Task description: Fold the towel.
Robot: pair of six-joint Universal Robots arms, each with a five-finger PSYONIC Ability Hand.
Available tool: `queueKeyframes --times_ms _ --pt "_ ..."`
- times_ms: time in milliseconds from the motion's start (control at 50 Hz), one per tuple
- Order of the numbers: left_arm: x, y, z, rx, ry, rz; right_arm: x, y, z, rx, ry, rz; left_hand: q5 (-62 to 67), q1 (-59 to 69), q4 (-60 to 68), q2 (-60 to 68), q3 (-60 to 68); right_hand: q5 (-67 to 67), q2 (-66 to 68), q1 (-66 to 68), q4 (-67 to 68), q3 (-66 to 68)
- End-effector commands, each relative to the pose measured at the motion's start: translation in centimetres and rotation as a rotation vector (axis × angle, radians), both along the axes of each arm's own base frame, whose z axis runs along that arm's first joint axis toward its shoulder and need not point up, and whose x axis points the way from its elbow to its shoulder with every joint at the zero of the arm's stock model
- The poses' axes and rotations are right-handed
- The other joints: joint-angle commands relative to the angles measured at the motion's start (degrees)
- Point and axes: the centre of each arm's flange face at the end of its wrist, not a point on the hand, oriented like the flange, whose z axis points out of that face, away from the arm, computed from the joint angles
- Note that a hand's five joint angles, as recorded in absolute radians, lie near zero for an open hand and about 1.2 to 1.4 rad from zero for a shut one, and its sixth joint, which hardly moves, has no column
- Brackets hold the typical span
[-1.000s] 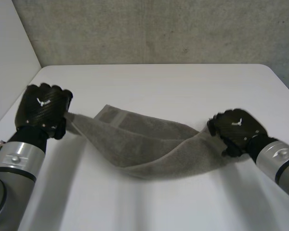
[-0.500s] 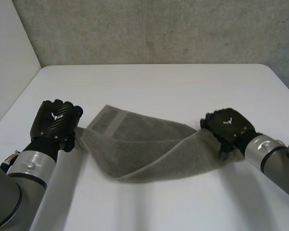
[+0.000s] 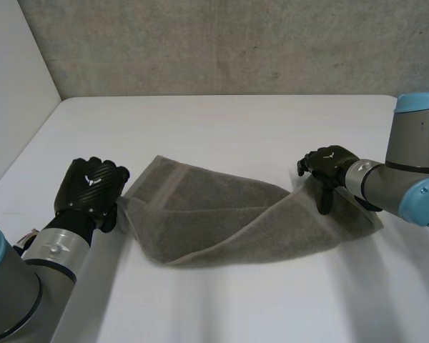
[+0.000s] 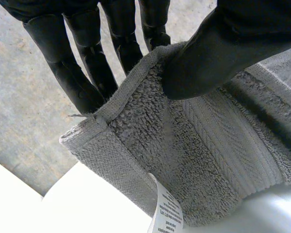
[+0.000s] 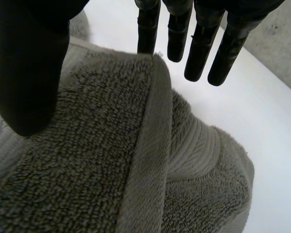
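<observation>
Standing here, I count one towel [image 3: 214, 221], and one table [image 3: 236, 128] under it. One label [image 4: 167, 213] hangs off the towel's hem. Hands come to two: the left hand [image 3: 91, 187] and the right hand [image 3: 327, 166]. Arms are two as well, one to each hand: the left arm [image 3: 53, 250] and the right arm [image 3: 393, 186]. Walls I make two: one grey wall [image 3: 236, 43] behind the table and one white wall [image 3: 14, 71] at its left side
</observation>
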Motion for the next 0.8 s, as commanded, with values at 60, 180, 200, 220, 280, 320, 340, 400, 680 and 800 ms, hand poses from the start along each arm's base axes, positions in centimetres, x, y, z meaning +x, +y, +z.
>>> queueKeyframes --times_ms 60,180,200,220,280,320,340,400,680,800 --pt "0.0 -0.1 -0.4 0.012 -0.005 0.000 0.7 -0.2 -0.3 -0.005 -0.003 0.009 -16.8 -1.9 -6.5 -6.1 -8.5 16.3 15.3 15.6 16.2 15.0" --pt "-0.1 -0.1 -0.4 0.012 -0.005 0.000 1.5 0.5 -0.1 -0.004 -0.008 0.028 -16.8 -1.9 -6.5 -6.1 -8.5 33.3 32.3 32.6 33.2 31.9" --pt "-0.1 -0.1 -0.4 0.012 -0.005 0.000 1.5 0.5 -0.1 -0.004 -0.008 0.029 -16.8 -1.9 -6.5 -6.1 -8.5 33.4 32.3 32.6 33.2 32.0" --pt "0.0 -0.2 -0.4 0.012 -0.005 0.001 1.4 0.6 0.2 -0.007 -0.011 0.027 -16.8 -1.9 -6.5 -6.1 -8.5 37.0 36.0 36.3 36.9 35.7" --pt "0.0 -0.1 -0.3 0.011 -0.004 0.001 1.6 0.9 1.3 -0.023 -0.021 0.030 -16.8 -1.9 -6.5 -6.1 -8.5 39.2 38.2 38.5 39.1 37.9" --pt "0.0 -0.1 -0.3 0.011 -0.004 0.001 1.8 1.3 2.0 -0.037 -0.024 0.040 -16.8 -1.9 -6.5 -6.1 -8.5 41.4 40.4 40.7 41.3 40.1" --pt "0.0 -0.1 -0.3 0.010 -0.004 0.001 2.0 1.7 2.6 -0.047 -0.028 0.047 -16.8 -1.9 -6.5 -6.1 -8.5 42.4 41.4 41.7 42.3 41.1" --pt "0.0 -0.1 -0.2 0.007 -0.003 0.001 2.0 2.2 3.2 -0.055 -0.029 0.051 -16.8 -1.9 -6.5 -6.1 -8.5 55.0 53.9 54.2 54.8 53.6" --pt "0.5 0.2 4.5 -0.133 0.048 0.015 -0.3 7.2 14.7 -0.292 -0.092 0.040 -16.8 -1.9 -6.5 -6.1 -8.5 59.2 58.2 58.5 59.1 57.8" --pt "1.6 2.1 9.8 -0.221 0.081 0.029 -3.3 11.7 20.2 -0.365 -0.093 0.001 -16.8 -1.9 -6.5 -6.1 -8.5 59.2 58.2 58.5 59.1 57.8"
